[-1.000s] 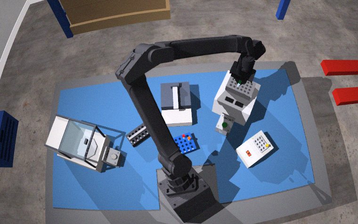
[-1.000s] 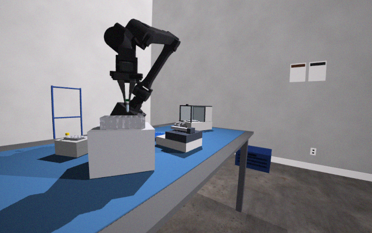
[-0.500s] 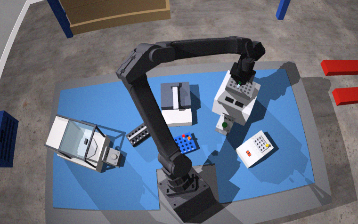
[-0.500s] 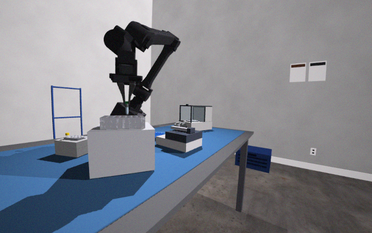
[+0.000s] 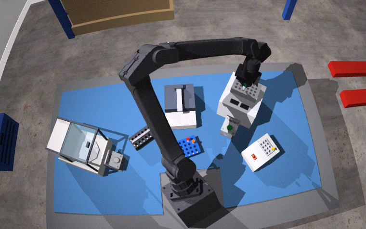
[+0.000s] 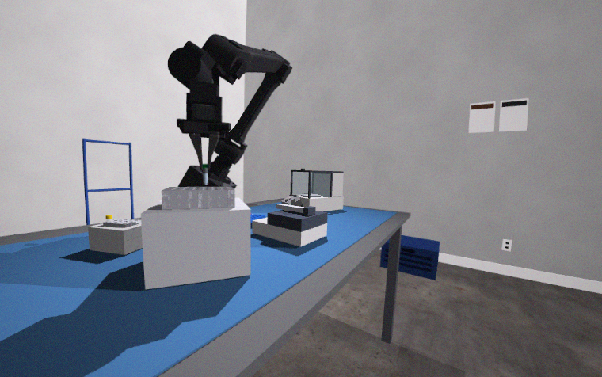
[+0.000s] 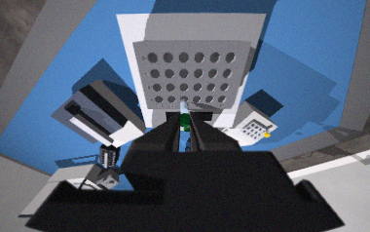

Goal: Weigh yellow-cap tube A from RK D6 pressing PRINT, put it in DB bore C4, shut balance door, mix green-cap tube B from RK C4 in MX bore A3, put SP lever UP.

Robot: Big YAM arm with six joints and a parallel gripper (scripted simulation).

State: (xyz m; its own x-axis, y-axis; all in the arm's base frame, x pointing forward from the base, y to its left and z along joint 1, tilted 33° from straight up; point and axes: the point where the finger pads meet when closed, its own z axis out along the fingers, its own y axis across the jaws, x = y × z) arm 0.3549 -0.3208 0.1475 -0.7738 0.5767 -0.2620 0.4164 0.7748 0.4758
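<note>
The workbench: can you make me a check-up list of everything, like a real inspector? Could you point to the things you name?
Surface: blue mat (image 5: 108, 194) (image 6: 288, 283) (image 7: 336, 44), with dark shadows across it.
Job's things: green-capped tube (image 5: 243, 87) (image 6: 205, 177) (image 7: 183, 106) at the mixer (image 5: 225, 106) (image 6: 195, 248) (image 7: 129, 29), its bottom close to the bored block; can't tell if it has entered a bore. Yellow-capped tube (image 5: 273, 148) (image 6: 108, 218) (image 7: 267, 135) stands in the dry block (image 5: 252, 161) (image 6: 104, 241).
Clutter: nothing seen.
Gripper: jaws shut on the green-capped tube.
Cables: nothing seen.
Surroundings: blue cabinet (image 5: 7, 143) (image 6: 417, 257) on the floor; two papers on the wall; red beams (image 5: 348, 69) beyond the bench.
</note>
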